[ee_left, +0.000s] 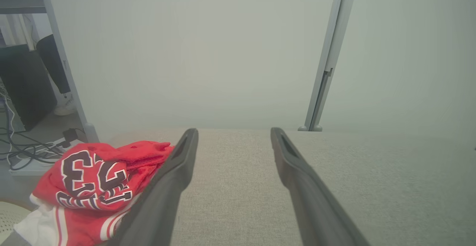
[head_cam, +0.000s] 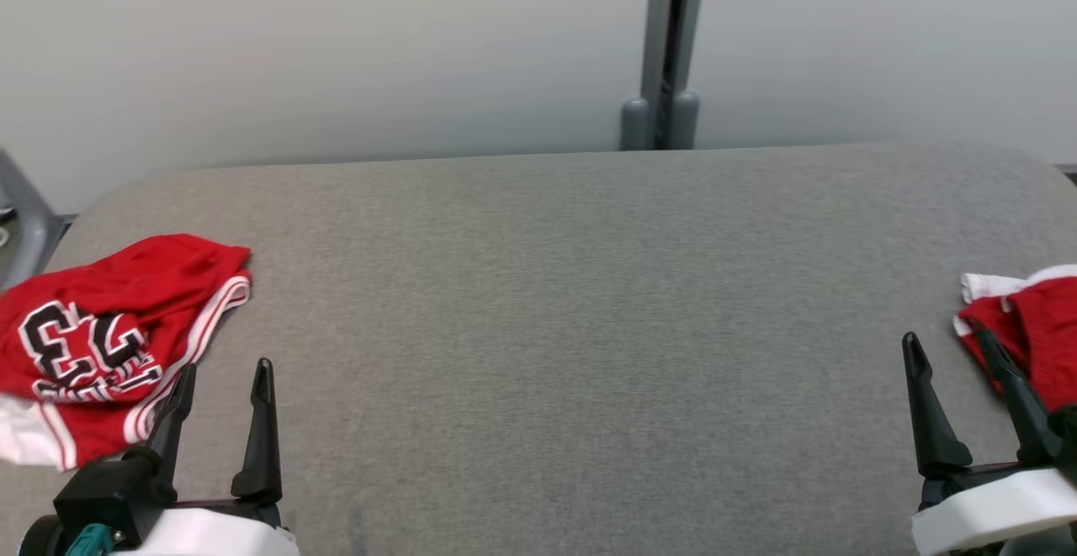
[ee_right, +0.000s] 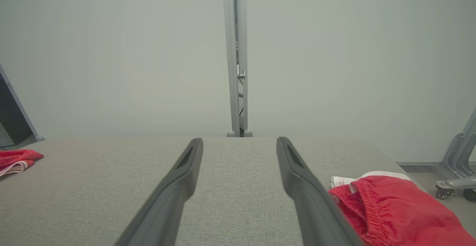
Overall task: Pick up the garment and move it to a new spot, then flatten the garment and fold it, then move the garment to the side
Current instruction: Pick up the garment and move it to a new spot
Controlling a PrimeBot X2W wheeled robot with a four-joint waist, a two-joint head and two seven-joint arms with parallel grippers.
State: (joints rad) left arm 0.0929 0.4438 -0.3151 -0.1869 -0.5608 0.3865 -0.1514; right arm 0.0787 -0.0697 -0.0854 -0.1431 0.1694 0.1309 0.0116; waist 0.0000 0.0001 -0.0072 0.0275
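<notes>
While both sets of jaws are spread wide and holding nothing, the left gripper (head_cam: 225,366) sits lower left, just beside the numbered red garment (head_cam: 101,329) bunched at the left edge of the grey table (head_cam: 547,287). The right gripper (head_cam: 947,337) is lower right, next to the other red garment (head_cam: 1039,320) at the frame's right edge.

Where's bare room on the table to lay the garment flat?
The whole middle of the table is bare, bordered by the numbered red garment at left, the other red garment at right and the far edge. It is crowded at both sides, where the left end effector and right end effector stand by the cloth.
</notes>
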